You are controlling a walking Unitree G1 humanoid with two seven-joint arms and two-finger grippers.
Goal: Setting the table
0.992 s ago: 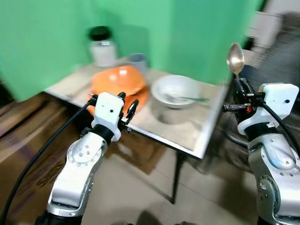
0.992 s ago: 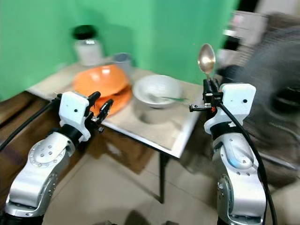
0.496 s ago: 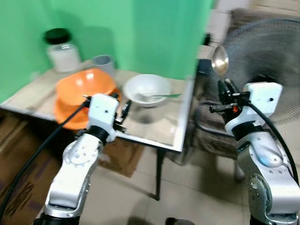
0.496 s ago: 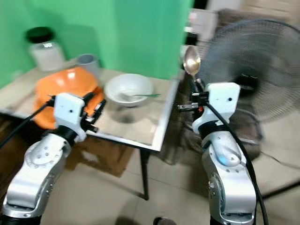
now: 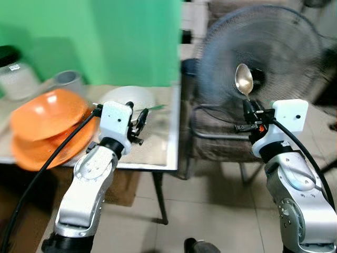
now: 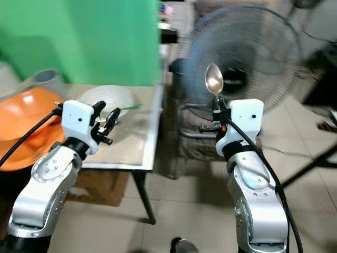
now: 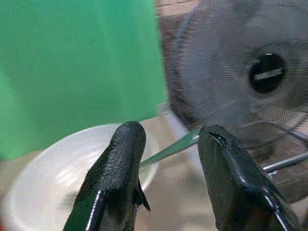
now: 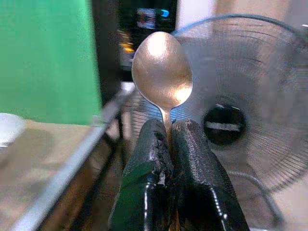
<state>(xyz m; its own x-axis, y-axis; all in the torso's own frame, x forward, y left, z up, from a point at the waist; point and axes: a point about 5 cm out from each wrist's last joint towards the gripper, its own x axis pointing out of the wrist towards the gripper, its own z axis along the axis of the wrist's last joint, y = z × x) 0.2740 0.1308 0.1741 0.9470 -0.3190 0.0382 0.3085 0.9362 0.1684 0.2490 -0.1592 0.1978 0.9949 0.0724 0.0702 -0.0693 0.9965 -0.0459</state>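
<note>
My right gripper [image 5: 247, 104] is shut on a metal spoon [image 5: 244, 80], holding it upright with the bowl up, to the right of the table and in front of a fan. The spoon [image 8: 161, 72] rises from between the closed fingers [image 8: 192, 159]. My left gripper [image 5: 141, 117] is open over the table [image 5: 158, 150], just in front of a white bowl [image 5: 126, 96] that has a green-handled utensil [image 7: 173, 147] lying in it. Two stacked orange bowls [image 5: 45, 124] sit at the table's left.
A large standing fan [image 5: 263, 47] and a chair frame [image 5: 216, 142] stand right of the table. A grey cup [image 5: 67, 79] and a jar [image 5: 13, 71] sit at the table's back against a green wall [image 5: 105, 37]. Tiled floor lies below.
The camera has turned right: table and bowls slid left in view and the fan came into full view. Both arms keep their poses; the spoon stays in the right gripper.
</note>
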